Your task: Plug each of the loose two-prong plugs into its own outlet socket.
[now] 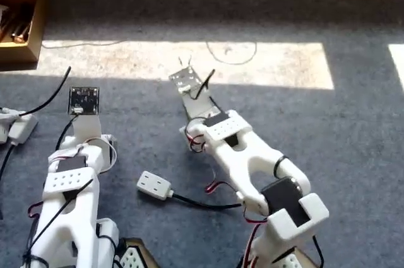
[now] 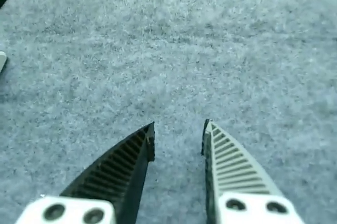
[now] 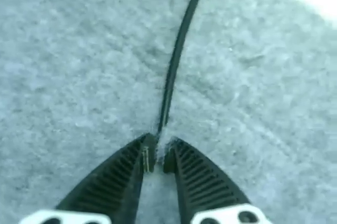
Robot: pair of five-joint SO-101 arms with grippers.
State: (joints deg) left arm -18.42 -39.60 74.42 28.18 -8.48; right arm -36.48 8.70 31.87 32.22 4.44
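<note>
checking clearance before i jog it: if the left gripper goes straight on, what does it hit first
Most likely the bare grey carpet: nothing lies ahead of the open left gripper before it, though depth is hard to judge.

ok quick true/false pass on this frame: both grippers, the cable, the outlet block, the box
1. The left gripper is open over bare carpet. True.
2. The right gripper is pinched shut on the end of a black cable. True.
3. The white outlet block is held in the left gripper. False: it lies on the carpet, apart from both grippers.
4. The wooden box sits at the top right of the high view. False: it is at the top left.
</note>
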